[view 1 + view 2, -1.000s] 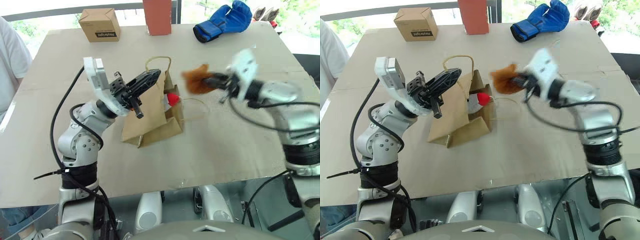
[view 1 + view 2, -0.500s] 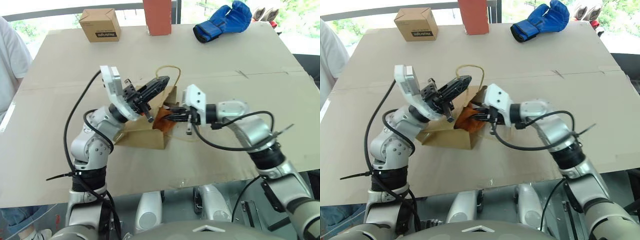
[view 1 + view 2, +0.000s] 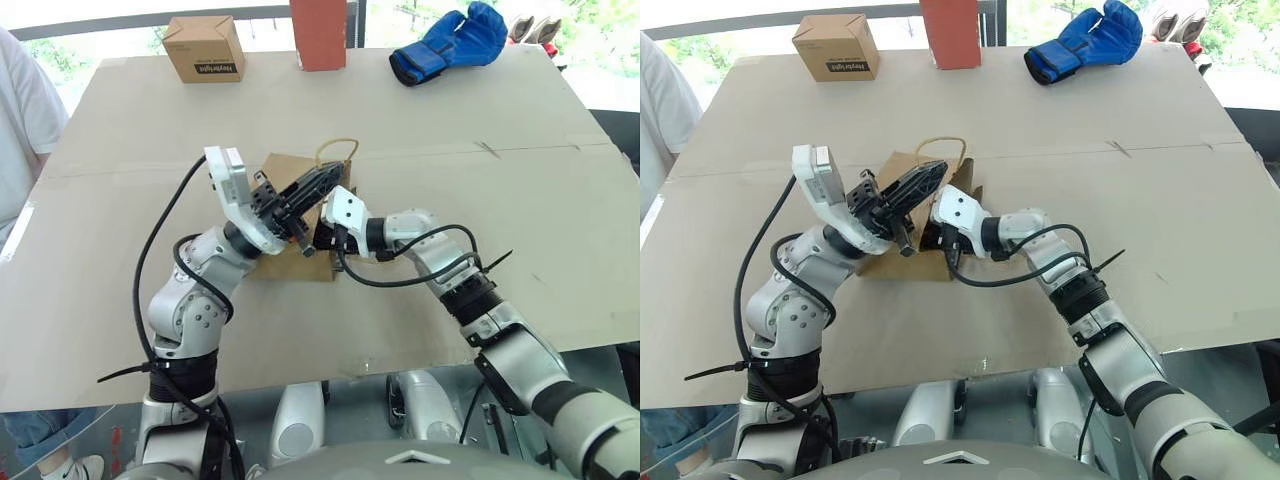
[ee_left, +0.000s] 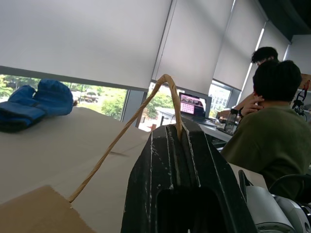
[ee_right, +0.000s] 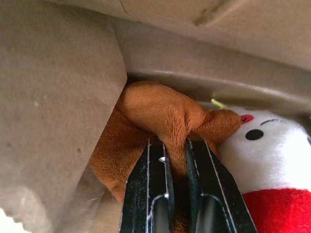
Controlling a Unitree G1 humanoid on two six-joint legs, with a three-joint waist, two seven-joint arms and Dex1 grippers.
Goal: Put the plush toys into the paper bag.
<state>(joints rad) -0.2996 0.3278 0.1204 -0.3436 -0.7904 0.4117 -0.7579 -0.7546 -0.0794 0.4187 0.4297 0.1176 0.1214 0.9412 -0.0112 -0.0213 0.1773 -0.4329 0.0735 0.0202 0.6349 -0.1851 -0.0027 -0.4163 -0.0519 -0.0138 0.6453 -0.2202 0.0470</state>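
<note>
While the left gripper (image 4: 181, 141) pinches the twisted paper loop handle (image 4: 127, 127), the flat brown kraft paper bag (image 3: 902, 172) lies propped open mid-table.
Inside it, the right gripper (image 5: 176, 148) has narrow jaws nipping a fold of the fuzzy brown plush lump (image 5: 148, 127), pressed against the white plush toy with red end (image 5: 272, 165) there.

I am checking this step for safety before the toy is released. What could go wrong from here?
1. The right claw pinches a fold of the brown plush toy inside the paper bag; the fur might snag and come back out on withdrawal.
2. The left claw holds the bag by one thin handle; it could tear or slip, closing the mouth.
3. The white plush toy lies against the brown one and could be dragged along.
</note>
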